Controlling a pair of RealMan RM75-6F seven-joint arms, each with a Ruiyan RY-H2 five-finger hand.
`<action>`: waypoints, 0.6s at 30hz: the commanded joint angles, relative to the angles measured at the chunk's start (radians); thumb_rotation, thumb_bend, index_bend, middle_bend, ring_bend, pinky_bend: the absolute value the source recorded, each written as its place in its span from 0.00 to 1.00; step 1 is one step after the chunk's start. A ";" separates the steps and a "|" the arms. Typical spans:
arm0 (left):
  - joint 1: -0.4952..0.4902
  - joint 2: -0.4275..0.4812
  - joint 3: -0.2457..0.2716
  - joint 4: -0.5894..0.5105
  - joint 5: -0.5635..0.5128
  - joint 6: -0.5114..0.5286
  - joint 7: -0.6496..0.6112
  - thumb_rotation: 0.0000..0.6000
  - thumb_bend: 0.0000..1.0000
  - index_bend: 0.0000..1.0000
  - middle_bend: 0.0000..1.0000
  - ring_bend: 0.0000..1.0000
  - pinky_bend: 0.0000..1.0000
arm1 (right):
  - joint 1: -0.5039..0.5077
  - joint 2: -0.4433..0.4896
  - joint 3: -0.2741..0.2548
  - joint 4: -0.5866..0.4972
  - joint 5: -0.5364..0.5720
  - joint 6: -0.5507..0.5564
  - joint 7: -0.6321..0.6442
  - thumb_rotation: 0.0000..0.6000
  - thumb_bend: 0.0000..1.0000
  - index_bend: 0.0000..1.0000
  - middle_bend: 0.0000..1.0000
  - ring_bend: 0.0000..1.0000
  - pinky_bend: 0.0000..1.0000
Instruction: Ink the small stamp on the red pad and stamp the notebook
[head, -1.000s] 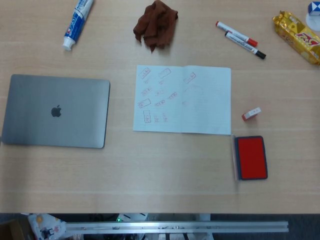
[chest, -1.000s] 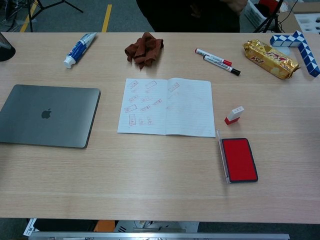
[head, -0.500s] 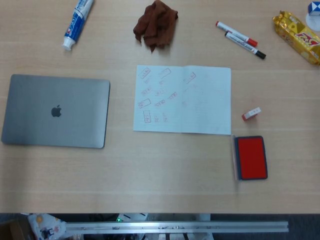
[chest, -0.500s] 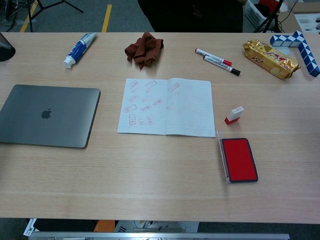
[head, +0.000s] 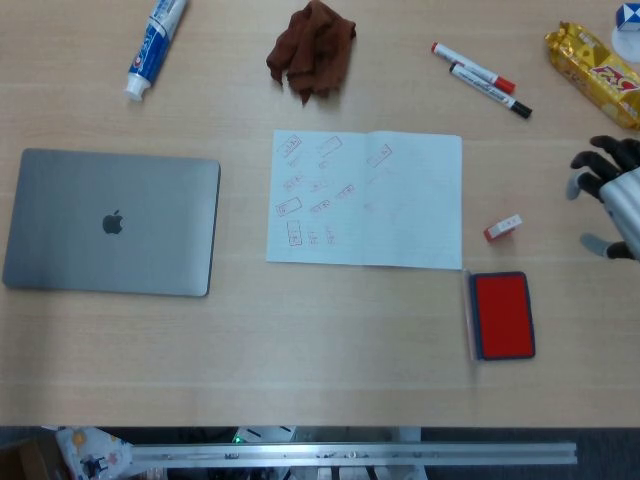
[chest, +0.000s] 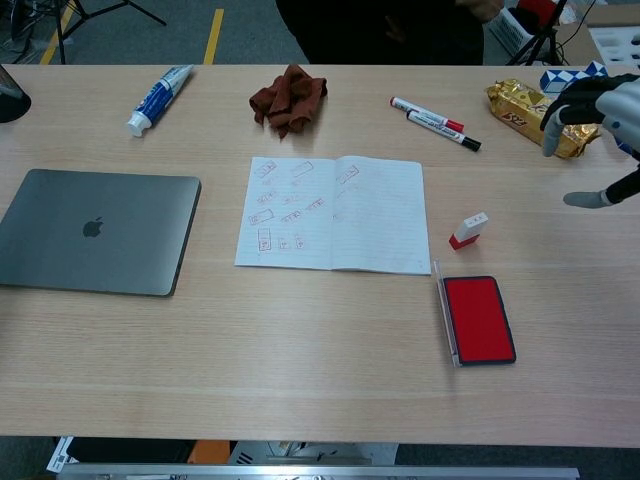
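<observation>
The right hand (head: 612, 195) has just entered from the right edge, fingers spread and empty; the small stamp (head: 503, 227) lies untouched on the surface right of the notebook (head: 400, 200), behind the red pad (head: 502, 314); pickup looks next.

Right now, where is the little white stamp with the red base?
In both views the small white and red stamp lies on the table's right side, right of the open notebook and behind the red ink pad.
</observation>
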 joint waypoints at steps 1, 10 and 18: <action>0.001 0.000 0.002 0.004 0.001 0.000 -0.002 1.00 0.29 0.00 0.00 0.00 0.04 | 0.033 -0.041 -0.003 0.026 0.017 -0.045 -0.037 1.00 0.11 0.47 0.34 0.17 0.24; 0.002 -0.002 0.004 0.011 0.002 -0.004 -0.007 1.00 0.29 0.00 0.00 0.00 0.04 | 0.083 -0.141 -0.007 0.097 0.061 -0.116 -0.121 1.00 0.21 0.47 0.34 0.17 0.24; 0.001 -0.007 0.007 0.021 -0.004 -0.016 -0.007 1.00 0.29 0.00 0.00 0.00 0.04 | 0.112 -0.214 -0.017 0.179 0.093 -0.152 -0.142 1.00 0.22 0.47 0.34 0.17 0.24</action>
